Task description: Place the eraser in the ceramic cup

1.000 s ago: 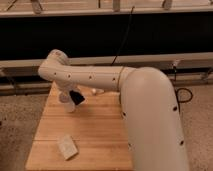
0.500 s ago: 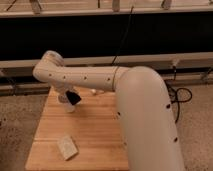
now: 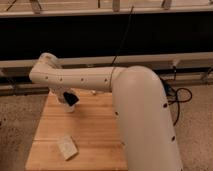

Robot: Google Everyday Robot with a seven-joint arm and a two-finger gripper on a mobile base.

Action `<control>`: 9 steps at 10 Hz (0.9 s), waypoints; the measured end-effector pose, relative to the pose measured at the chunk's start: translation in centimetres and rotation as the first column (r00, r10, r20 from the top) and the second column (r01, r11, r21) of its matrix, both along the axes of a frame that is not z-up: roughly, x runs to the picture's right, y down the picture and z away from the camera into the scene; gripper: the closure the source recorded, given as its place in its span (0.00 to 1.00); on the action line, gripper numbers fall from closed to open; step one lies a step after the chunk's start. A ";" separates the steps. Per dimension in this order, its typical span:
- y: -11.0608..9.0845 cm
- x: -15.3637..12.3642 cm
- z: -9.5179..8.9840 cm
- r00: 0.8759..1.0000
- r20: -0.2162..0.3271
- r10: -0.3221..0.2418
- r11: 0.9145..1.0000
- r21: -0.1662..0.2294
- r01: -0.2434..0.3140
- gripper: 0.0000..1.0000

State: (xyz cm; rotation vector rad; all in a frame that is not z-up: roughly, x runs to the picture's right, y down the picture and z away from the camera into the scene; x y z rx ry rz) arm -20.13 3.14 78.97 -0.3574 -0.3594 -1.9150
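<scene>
My gripper (image 3: 70, 100) hangs from the white arm's wrist over the back left part of the wooden table (image 3: 95, 135). A dark shape sits at its tip; I cannot tell whether that is the black eraser or part of the gripper. Right under the gripper stands a small whitish thing (image 3: 70, 108) that looks like the ceramic cup, mostly hidden by the gripper. No eraser lies in the open on the table.
A pale beige block (image 3: 66, 146) lies near the table's front left. My thick white arm (image 3: 140, 110) covers the table's right side. A dark shelf and rail run behind the table. A black cable (image 3: 180, 97) lies on the speckled floor at right.
The arm's elbow has swung a little to the left. The gripper has stayed over the same spot at the back left, perhaps slightly lower. The beige block has not moved.
</scene>
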 end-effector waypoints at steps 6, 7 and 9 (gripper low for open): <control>0.1 -0.6 -0.4 1.000 0.024 -0.014 1.000 0.007 0.014 0.71; 0.1 -0.5 -0.5 1.000 0.027 -0.016 1.000 0.008 0.015 0.64; 0.5 -1.3 -0.6 0.999 0.039 -0.025 1.000 0.011 0.025 0.67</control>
